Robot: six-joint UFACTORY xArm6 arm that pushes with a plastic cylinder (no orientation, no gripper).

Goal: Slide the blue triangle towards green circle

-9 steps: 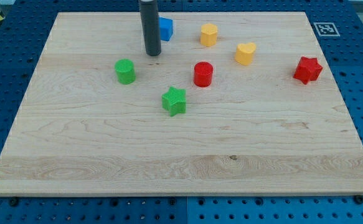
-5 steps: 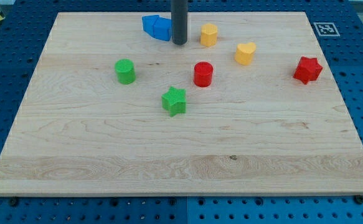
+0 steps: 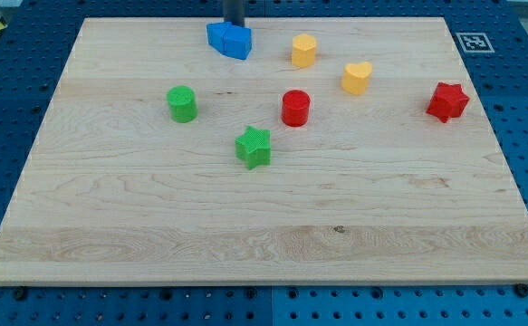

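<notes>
At the view's top, my tip (image 3: 234, 24) just behind the blue triangle (image 3: 228, 40), no pincer here.

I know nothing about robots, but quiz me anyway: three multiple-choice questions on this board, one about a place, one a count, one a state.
1. The blue triangle lies near the view's:
A top
B bottom
C right

2. Red blocks on the board:
A one
B two
C three

3. My tip is:
A beside the green circle
B just above the blue triangle
C over the green star

Answers:
1 A, it sits by the top edge.
2 B, a red cylinder and a red star.
3 B, the rod ends right behind it.
</notes>
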